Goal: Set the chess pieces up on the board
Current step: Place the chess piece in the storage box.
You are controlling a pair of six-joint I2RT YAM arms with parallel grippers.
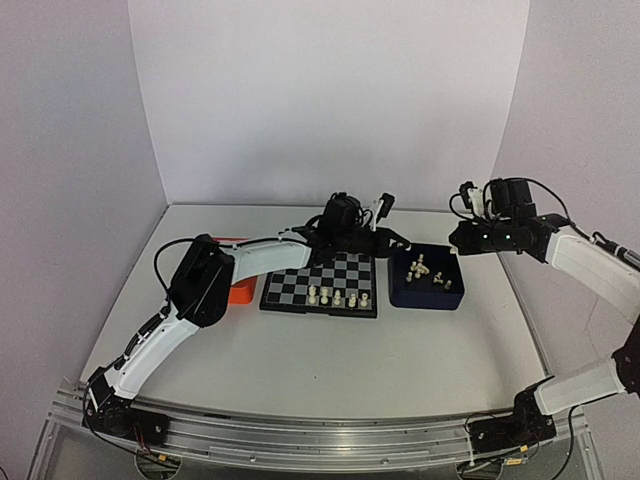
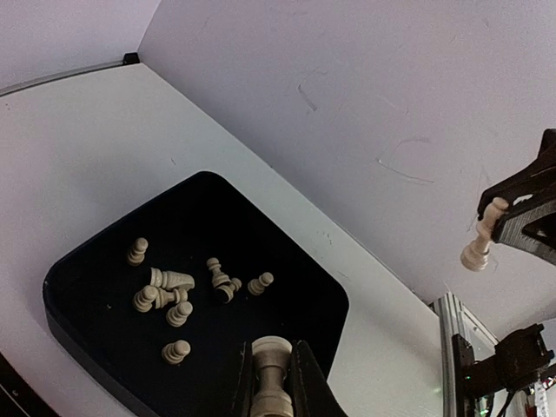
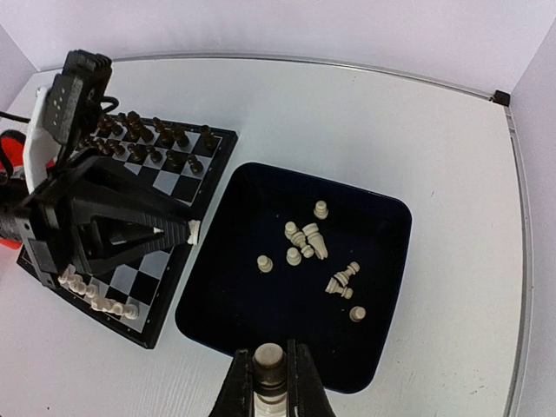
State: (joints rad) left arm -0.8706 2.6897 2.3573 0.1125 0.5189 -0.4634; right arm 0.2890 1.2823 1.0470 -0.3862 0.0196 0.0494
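Nearest me, the two arms are rising from the front edge of the counter (image 1: 330,370), the left one sweeping up and across toward the middle. Just past them the board (image 1: 290,283) is lying flat, with a short line of white pieces (image 1: 335,297) standing along its near edge, toward the right. An orange tray (image 1: 241,293) is sitting just beside the board's left side, and a blue tray (image 1: 425,298) is sitting just beside its right side, holding a loose scatter of more white pieces, some upright and some tipped over. The left end effector (image 2: 272,360) is reaching over the board's far right part, its tip hanging over the gap between board and blue tray, its fingers pinched on a white piece (image 2: 271,382). The right end effector (image 3: 269,352) is hovering above the blue tray from the other side, likewise clamped on a second white piece (image 3: 269,372). Farther back, black pieces (image 3: 143,143) are crowding the board's far rows.
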